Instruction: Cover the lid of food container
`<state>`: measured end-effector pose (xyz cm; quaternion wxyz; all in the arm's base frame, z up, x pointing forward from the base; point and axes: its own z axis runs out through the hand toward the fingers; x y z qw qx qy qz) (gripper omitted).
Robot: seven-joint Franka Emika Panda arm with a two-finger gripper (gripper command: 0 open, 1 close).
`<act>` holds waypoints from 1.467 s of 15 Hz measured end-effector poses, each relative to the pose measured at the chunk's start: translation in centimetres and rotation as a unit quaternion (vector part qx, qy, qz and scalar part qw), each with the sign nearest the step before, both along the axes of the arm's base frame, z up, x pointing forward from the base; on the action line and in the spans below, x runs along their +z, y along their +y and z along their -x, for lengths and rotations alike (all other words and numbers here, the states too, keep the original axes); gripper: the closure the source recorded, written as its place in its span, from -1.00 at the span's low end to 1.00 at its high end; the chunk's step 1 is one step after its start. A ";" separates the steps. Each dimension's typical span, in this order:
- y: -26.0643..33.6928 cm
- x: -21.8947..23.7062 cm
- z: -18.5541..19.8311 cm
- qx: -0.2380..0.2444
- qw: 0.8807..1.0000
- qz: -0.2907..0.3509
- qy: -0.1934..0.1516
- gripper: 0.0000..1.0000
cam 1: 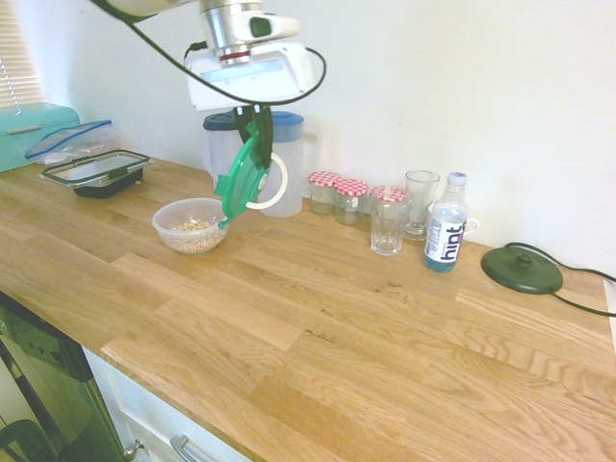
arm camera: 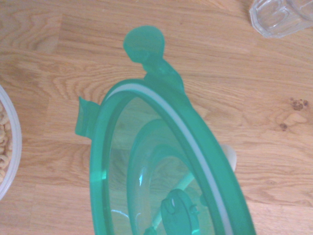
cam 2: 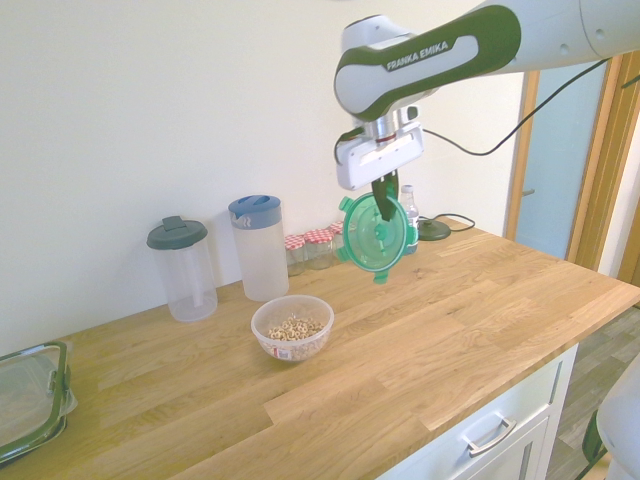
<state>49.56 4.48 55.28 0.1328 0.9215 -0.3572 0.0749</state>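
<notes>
- One bowl of food (cam 1: 190, 226); clock directions run from it in the first exterior view
- One green lid (cam 1: 246, 179), 1 o'clock
- Two lidded pitchers (cam 2: 260, 255), 1 o'clock
- Three jars with checked lids (cam 1: 350, 204), 3 o'clock
- Two tall glasses (cam 1: 420, 197), 3 o'clock
- One bottle (cam 1: 447, 223), 3 o'clock
- One black-rimmed box (cam 1: 96, 171), 10 o'clock
- One black corded disc (cam 1: 522, 269), 3 o'clock

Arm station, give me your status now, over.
Pincer shut on green lid, lid tilted steeply in the air. Bowl of cereal uncovered on counter, beside the lid, not under it. Nothing seen between them.
</notes>
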 end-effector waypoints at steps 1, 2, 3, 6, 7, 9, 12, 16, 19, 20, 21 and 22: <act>2.4 -0.8 0.5 -0.005 0.999 0.031 -0.007 1.00; 4.5 -1.4 1.2 -0.011 0.998 0.062 -0.016 1.00; 6.3 -1.5 1.9 -0.019 0.995 0.095 -0.023 1.00; 7.9 -0.2 3.1 -0.049 0.979 0.191 -0.042 1.00; 8.3 0.3 2.9 -0.058 0.972 0.221 -0.053 1.00; 10.7 -0.3 1.5 -0.071 0.954 0.282 -0.072 1.00; 15.4 -3.9 -1.1 -0.076 0.917 0.383 -0.084 1.00; 22.2 -8.2 -2.0 -0.060 0.890 0.446 -0.074 1.00; 25.9 -9.7 -1.7 -0.046 0.879 0.468 -0.079 1.00; 26.4 -10.2 -1.7 -0.048 0.873 0.480 -0.075 1.00; 26.7 -10.6 -1.5 -0.054 0.866 0.492 -0.067 1.00; 27.0 -11.1 -1.2 -0.059 0.859 0.505 -0.058 1.00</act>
